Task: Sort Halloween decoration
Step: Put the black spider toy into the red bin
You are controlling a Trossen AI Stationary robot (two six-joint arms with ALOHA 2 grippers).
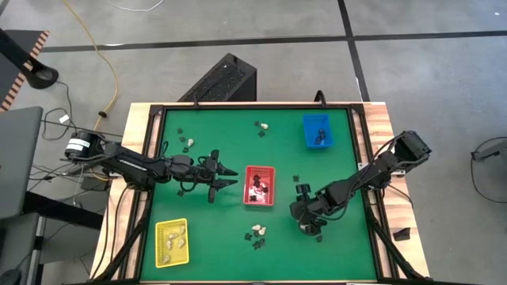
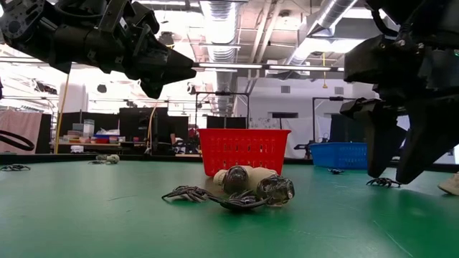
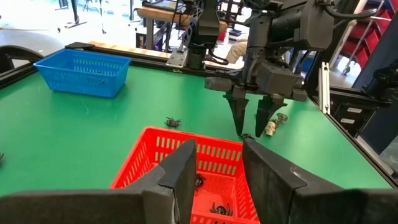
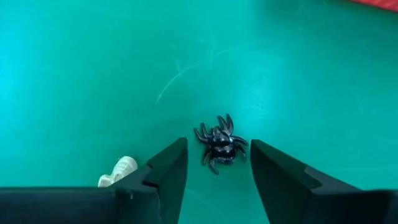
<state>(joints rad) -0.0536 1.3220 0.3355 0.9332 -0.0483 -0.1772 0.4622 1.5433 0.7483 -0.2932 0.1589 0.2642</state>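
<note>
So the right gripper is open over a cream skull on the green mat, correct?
Not quite. The right gripper is open over a black spider, not a cream piece; the right wrist view shows it between the fingers. A cream piece lies off to one side.
</note>
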